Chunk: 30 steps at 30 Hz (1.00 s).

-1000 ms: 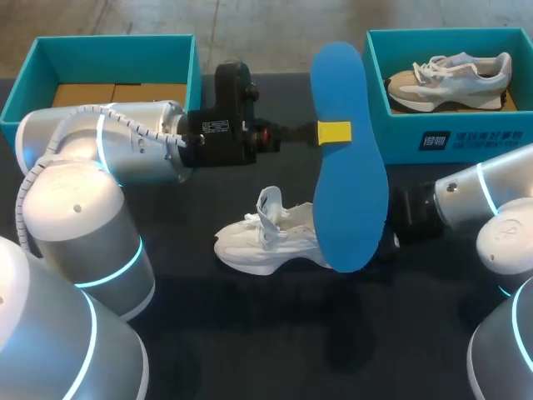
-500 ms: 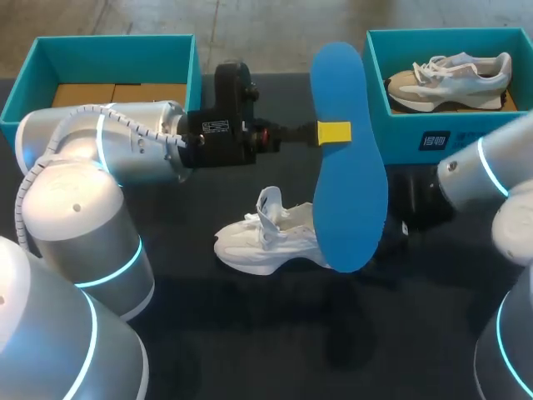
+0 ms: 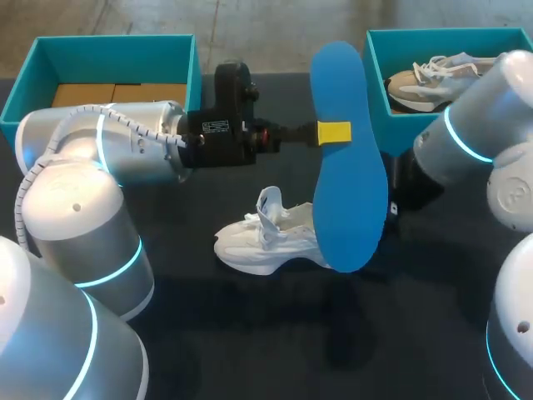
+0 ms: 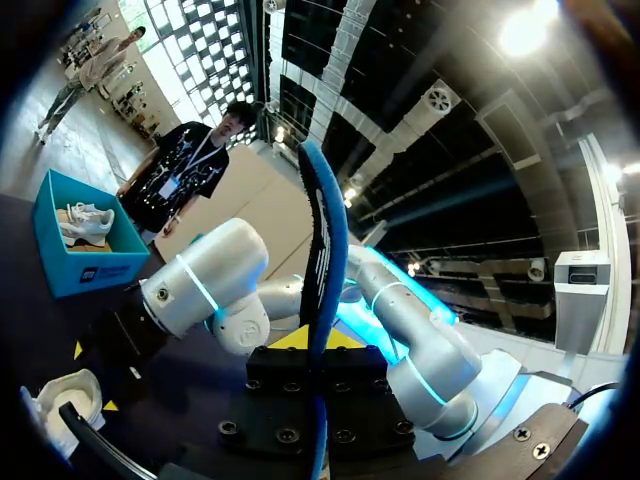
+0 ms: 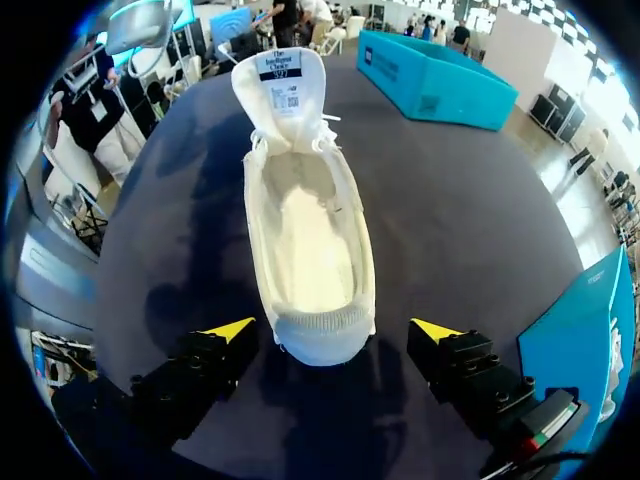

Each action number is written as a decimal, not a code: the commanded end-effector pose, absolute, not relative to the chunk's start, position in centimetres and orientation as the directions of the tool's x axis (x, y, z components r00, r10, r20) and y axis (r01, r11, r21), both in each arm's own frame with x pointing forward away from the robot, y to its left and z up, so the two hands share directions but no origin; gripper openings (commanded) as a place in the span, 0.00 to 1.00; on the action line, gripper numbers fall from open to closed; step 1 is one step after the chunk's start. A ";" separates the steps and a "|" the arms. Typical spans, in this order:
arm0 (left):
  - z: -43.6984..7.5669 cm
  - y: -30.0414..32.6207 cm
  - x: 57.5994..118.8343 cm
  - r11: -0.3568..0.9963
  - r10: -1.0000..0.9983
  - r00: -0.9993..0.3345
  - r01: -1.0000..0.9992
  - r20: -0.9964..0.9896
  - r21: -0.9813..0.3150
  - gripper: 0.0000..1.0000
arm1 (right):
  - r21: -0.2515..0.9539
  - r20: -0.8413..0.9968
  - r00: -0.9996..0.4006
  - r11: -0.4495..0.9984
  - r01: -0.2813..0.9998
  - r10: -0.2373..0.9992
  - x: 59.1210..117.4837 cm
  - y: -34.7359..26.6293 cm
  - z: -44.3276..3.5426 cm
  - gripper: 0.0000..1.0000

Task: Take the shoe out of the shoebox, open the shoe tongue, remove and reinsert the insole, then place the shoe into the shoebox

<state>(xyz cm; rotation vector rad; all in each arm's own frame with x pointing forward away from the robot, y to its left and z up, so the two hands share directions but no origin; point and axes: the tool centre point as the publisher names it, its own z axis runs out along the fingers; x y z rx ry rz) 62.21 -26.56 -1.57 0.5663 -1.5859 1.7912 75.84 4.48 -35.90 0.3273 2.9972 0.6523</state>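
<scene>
Dark tabletop (image 3: 250, 333) is carrying the white shoe (image 5: 305, 250), which is lying with its heel inside the gap of the wide-open, empty right tool (image 5: 332, 330), long axis running straight ahead of it. The blue insole (image 3: 350, 183) is standing on edge, pinched in the closed left tool (image 3: 334, 132), with the shoe lying below that tool; this arm is likely doing the reinserting. The folded-back tongue (image 5: 280, 95) is showing a white label (image 5: 278, 68), its print reading "The Intelligent Choice".

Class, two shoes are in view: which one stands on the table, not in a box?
The all-white shoe, upright on the dark table. The other, a beige-and-grey sneaker, lies inside the teal shoebox at the right.
</scene>
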 end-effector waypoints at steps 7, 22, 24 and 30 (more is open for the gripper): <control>-1.6 -26.7 62.1 -0.042 0.196 -0.682 -0.724 0.705 -0.689 0.00 | 0.141 -0.008 -0.974 0.964 0.225 0.228 76.3 5.0 -34.6 1.00; -1.6 -26.7 62.1 -0.042 0.196 -0.682 -0.724 0.705 -0.689 0.00 | 0.127 -0.023 -0.972 0.965 0.229 0.234 75.8 4.4 -33.7 1.00; -1.6 -26.7 62.1 -0.042 0.196 -0.682 -0.724 0.705 -0.689 0.00 | 0.149 -0.018 -0.973 0.963 0.225 0.230 75.9 4.4 -33.8 1.00; -1.6 -26.7 62.1 -0.042 0.196 -0.682 -0.724 0.705 -0.689 0.00 | 0.149 -0.018 -0.973 0.963 0.225 0.230 75.9 4.4 -33.8 1.00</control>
